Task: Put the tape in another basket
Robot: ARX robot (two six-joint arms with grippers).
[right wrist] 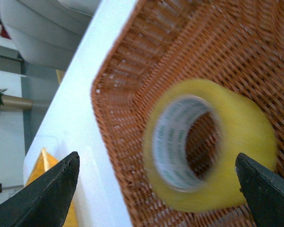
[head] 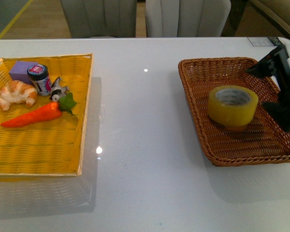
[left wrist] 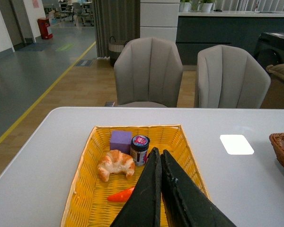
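Observation:
The tape (head: 232,105), a wide yellowish roll with a white printed core, is falling into the dark brown wicker basket (head: 217,62) at the right of the table. My right gripper (head: 259,88) is open over the basket's right side, one finger on each side of the roll and clear of it. Up close, the tape (right wrist: 246,137) is blurred and is between the spread fingers of the right gripper (right wrist: 157,158), above the basket's weave (right wrist: 146,56). My left gripper (left wrist: 160,152) is shut and empty, hovering above the yellow tray (left wrist: 85,189); it is outside the front view.
The flat yellow woven tray (head: 38,154) at the left holds a croissant (head: 16,94), a purple block (head: 20,71), a small jar (head: 39,79), a carrot (head: 35,115) and a small black-and-white figure (head: 58,90). White tabletop (head: 140,125) lies between tray and basket. Two grey chairs (left wrist: 149,71) stand behind.

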